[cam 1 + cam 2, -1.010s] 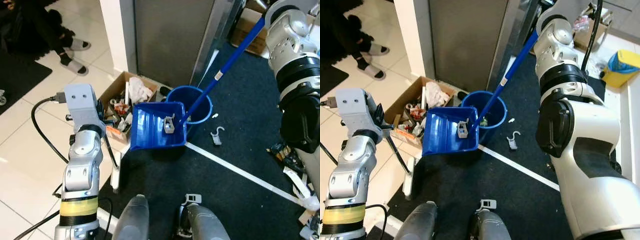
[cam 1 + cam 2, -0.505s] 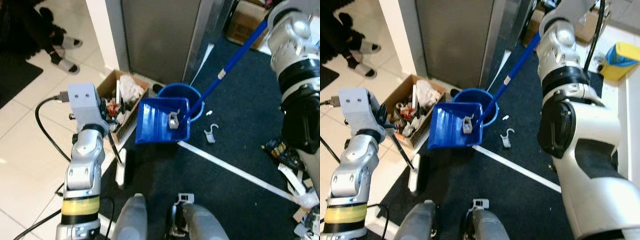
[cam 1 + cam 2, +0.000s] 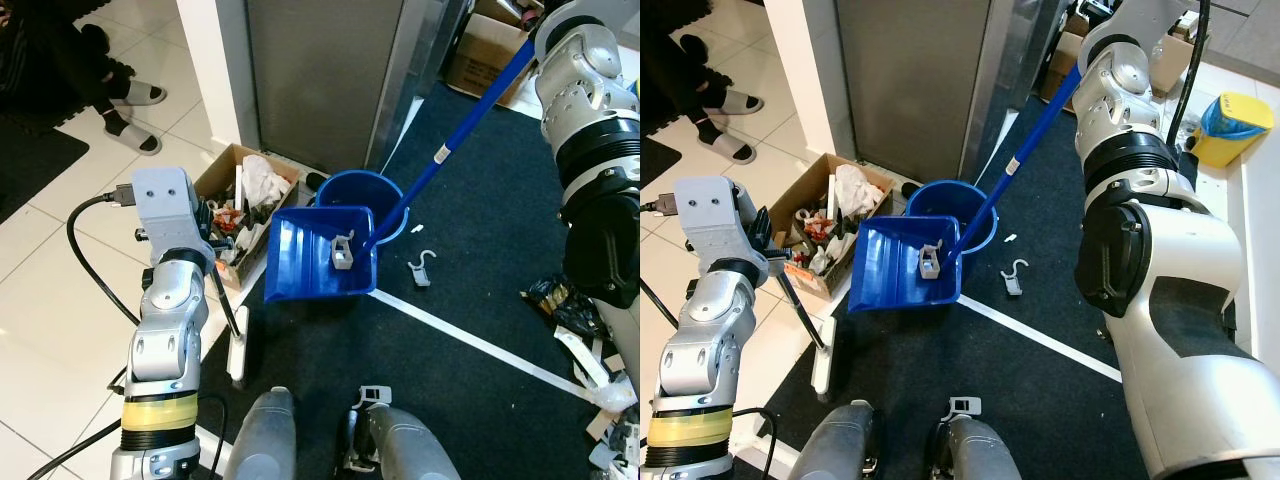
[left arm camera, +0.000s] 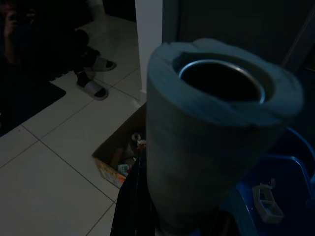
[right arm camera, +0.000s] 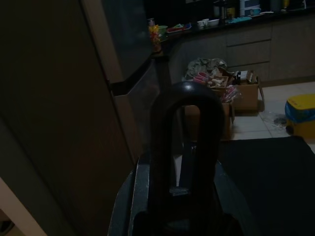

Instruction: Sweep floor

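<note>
1 blue dustpan (image 3: 322,253) w/ long blue handle (image 3: 470,115), tilted at rim of 1 blue bucket (image 3: 360,192). 1 grey clip (image 3: 342,252) inside pan, 1 more clip on carpet (image 3: 419,269) just beside bucket. 1 cardboard box (image 3: 240,205) of junk left of it. Left hand (image 4: 216,142) wrapped round grey foam tube end; right hand (image 5: 184,147) too dark, can't tell grip.

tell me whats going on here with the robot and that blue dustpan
The robot is sweeping up. Its right arm holds the long blue handle of the dustpan, which hangs tilted over the rim of the blue bucket with a small grey clip-like piece in it. The left gripper holds a thick grey tube. A white hook lies on the dark carpet.
</note>
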Available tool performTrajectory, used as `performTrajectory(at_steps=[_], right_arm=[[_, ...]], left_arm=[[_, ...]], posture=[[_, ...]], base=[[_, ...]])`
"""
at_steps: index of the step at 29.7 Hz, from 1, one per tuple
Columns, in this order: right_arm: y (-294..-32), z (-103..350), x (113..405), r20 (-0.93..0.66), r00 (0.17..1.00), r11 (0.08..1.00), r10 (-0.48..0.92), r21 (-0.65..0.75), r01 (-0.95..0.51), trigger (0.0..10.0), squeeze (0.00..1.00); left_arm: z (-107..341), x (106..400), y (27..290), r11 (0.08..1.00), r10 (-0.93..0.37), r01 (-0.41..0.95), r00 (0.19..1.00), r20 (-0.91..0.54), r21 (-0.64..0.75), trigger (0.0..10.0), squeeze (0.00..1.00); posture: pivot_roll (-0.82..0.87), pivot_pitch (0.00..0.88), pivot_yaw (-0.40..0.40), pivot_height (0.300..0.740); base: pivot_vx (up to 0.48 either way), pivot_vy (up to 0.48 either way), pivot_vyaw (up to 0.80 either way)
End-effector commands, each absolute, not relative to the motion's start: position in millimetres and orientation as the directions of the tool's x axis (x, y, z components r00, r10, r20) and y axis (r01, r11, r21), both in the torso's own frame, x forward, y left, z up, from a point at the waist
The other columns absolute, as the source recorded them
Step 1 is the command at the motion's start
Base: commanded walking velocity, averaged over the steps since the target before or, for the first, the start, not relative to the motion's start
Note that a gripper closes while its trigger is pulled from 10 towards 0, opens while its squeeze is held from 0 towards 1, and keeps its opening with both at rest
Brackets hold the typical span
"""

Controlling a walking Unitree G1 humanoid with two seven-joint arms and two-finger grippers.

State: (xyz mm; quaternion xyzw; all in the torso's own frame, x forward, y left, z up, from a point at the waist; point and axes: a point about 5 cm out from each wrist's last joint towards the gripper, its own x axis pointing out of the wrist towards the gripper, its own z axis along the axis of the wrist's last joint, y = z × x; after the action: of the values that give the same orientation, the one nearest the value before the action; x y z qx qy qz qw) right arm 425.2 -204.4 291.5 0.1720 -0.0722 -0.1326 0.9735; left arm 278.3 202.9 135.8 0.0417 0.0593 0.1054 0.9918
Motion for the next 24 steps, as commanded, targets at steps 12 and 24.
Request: performTrajectory(at_steps=[12, 24], right_arm=[[-215.3, 310.6, 422.1, 0.175, 0.931, 0.884, -0.32, 0.409, 0.227, 10.0, 0.0], [-218.3, 312.2, 421.5, 0.177, 0.928, 0.883, -0.328, 0.407, 0.234, 10.0, 0.0]], left_arm=[[160.6, 279.1, 202.6, 0.974, 0.199, -0.199, 0.98, 0.009, 0.107, 10.0, 0.0], [163.4, 280.5, 204.5, 0.974, 0.202, -0.202, 0.979, 0.014, 0.1, 10.0, 0.0]], posture=[[0.19, 0.044, -0.082, 0.74], [0.19, 0.046, -0.08, 0.74]], base=[[0.416, 0.0, 0.0], [0.48, 0.0, 0.0]])
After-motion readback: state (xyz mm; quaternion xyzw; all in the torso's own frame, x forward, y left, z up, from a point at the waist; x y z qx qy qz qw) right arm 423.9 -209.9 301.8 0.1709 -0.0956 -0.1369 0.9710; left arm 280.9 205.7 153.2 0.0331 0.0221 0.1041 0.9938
